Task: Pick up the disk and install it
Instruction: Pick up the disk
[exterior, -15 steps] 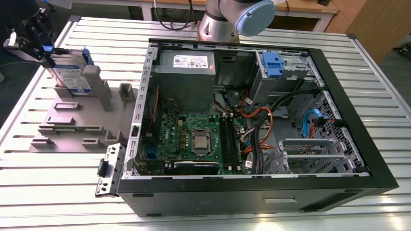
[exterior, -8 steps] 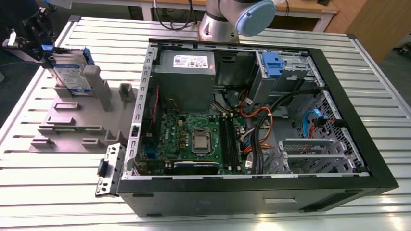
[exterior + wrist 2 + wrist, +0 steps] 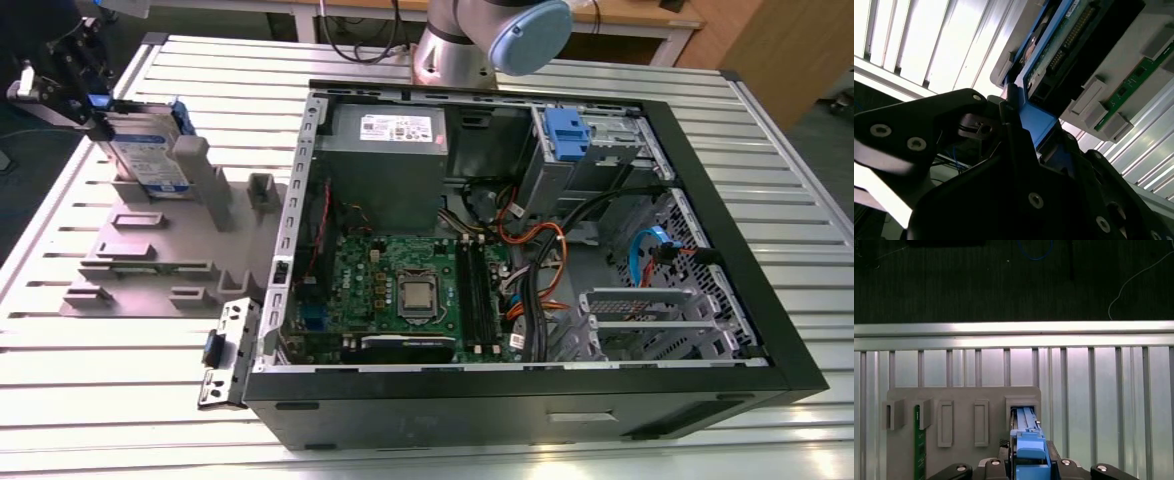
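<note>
The disk (image 3: 144, 152), a silver drive with a white-and-blue label in a blue carrier, stands on edge at the far end of the grey holder (image 3: 147, 268), at the exterior view's left. My gripper (image 3: 99, 112) is at its upper edge, shut on the blue carrier. In the first wrist view the disk (image 3: 1028, 440) sits between my fingers (image 3: 996, 463) directly over a slot of the holder (image 3: 961, 394). The second wrist view shows the disk (image 3: 1066, 35) from its circuit-board side, with the black fingers (image 3: 1009, 125) clamped on the carrier. Whether its lower edge is still in the slot I cannot tell.
An open computer case (image 3: 694, 190) lies on the slatted metal table (image 3: 120, 390), with a motherboard, cables, a grey power supply (image 3: 387, 130) and a blue bracket (image 3: 566, 135) in the drive bay. A green memory stick (image 3: 917, 440) stands in another holder slot. The table edge (image 3: 1014, 330) is just beyond.
</note>
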`<state>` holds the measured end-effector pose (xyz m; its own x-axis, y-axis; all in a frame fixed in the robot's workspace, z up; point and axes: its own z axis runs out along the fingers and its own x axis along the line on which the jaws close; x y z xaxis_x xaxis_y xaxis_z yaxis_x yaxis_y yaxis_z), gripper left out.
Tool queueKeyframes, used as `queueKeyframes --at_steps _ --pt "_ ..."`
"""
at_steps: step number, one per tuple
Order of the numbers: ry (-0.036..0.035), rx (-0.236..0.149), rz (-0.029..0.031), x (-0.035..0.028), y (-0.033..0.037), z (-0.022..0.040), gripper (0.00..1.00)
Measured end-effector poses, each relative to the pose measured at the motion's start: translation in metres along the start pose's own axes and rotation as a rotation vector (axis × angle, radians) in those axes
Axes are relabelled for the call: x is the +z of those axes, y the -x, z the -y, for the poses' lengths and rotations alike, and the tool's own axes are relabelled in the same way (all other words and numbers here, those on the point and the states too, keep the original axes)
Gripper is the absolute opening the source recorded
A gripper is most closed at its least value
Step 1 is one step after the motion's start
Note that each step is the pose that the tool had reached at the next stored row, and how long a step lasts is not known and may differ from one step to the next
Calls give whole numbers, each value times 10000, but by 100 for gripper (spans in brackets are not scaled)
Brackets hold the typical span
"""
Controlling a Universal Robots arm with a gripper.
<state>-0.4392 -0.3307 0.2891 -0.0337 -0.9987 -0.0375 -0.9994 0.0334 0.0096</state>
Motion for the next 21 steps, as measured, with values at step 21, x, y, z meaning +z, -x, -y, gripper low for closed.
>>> queueKeyframes --at_steps 21 --pt "-1 -2 1 -141 5 -1 36"
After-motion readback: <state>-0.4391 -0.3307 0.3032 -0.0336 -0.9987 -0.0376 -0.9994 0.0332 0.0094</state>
